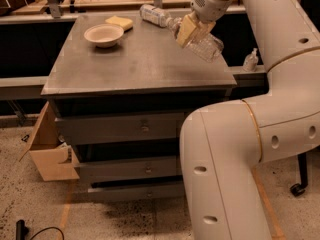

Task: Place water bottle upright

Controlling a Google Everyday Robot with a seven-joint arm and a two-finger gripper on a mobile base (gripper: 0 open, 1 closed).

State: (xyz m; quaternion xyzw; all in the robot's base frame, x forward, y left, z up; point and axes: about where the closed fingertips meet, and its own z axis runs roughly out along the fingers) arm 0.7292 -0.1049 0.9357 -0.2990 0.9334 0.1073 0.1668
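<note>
My hand (pixel 190 31) is at the far right part of the table (pixel 130 66), seen from in front and above. My white arm (pixel 235 164) rises from the lower right foreground, bends, and reaches down to the hand from the top edge of the view. The two tan fingers (pixel 184 30) are clamped on the water bottle (pixel 209 47), a slim, clear, crinkly plastic bottle, gripping it toward its upper part. The bottle is tilted, not upright: one end points up and to the left behind the fingers, and the other slants down and to the right, near the table's right edge. Whether that lower end touches the grey tabletop or hangs just above it, I cannot tell. A second bottle (pixel 152 15), stouter and with a wide white label, lies on its side at the table's back edge, just left of my hand and apart from it. Toward the back left stands a shallow pale bowl (pixel 103 34). Just behind it, near its right rim, lies a yellow sponge (pixel 119 22). The table's front holds a stack of grey drawers (pixel 125 129), each with a small handle at its middle. An open cardboard box (pixel 50 154) sits against the table's lower left side, on the speckled floor (pixel 30 199). A small pale bottle (pixel 250 61) stands on a ledge just right of the table.
</note>
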